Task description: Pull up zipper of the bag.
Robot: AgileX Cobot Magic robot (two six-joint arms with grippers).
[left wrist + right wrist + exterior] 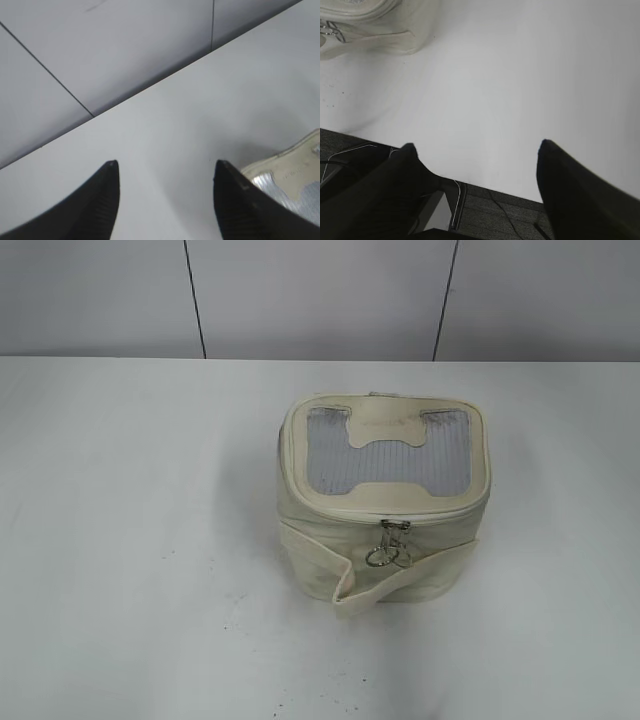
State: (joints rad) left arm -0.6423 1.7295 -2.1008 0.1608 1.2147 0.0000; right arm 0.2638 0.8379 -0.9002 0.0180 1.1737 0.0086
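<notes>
The cream-white bag (330,550) stands on the white table, right of the middle in the exterior view, lid up with its grey ribbed window (390,450). The zipper (440,518) runs round the lid rim, and its silver sliders with round ring pulls (390,543) hang at the front face. A loose strap band (400,585) droops at the bag's front. Neither gripper shows in the exterior view. My left gripper (166,167) is open and empty above bare table, with the bag's lid corner (292,160) to its right. My right gripper (476,145) is open and empty over the table's near edge; the bag (385,25) lies far to its upper left.
A grey panelled wall (320,295) stands behind the table. In the right wrist view the table's edge (485,187) drops to dark carpet with cables (500,210) below.
</notes>
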